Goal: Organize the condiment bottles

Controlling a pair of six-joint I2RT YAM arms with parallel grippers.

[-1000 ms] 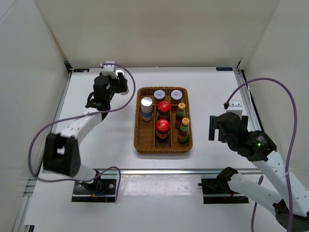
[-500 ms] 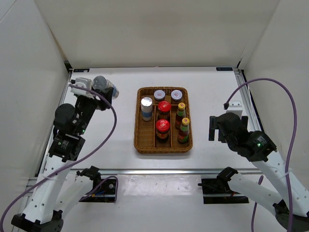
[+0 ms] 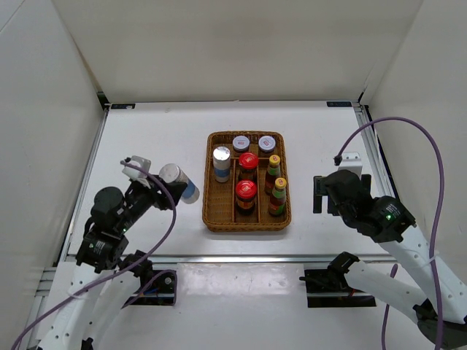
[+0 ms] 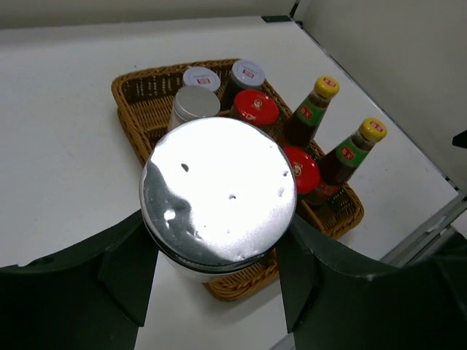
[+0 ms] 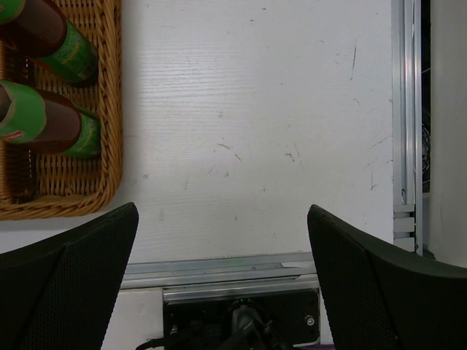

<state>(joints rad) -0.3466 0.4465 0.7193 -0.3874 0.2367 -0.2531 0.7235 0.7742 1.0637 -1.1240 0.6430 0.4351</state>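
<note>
My left gripper is shut on a white silver-capped shaker and holds it tilted above the table, just left of the brown wicker tray. In the left wrist view its silver cap fills the space between my fingers. In the tray stand the other shaker, two grey-lilac-lidded jars, two red-lidded jars and two yellow-capped sauce bottles. My right gripper is open and empty over bare table, right of the tray; the sauce bottles show at its left.
White walls close in the table at the left, back and right. A metal rail runs along the near edge, with the arm mounts below it. Purple cables loop from both arms.
My left arm has swung from the back left of the table down to the near left, carrying the shaker to the tray's left side. The right arm has hardly moved.
</note>
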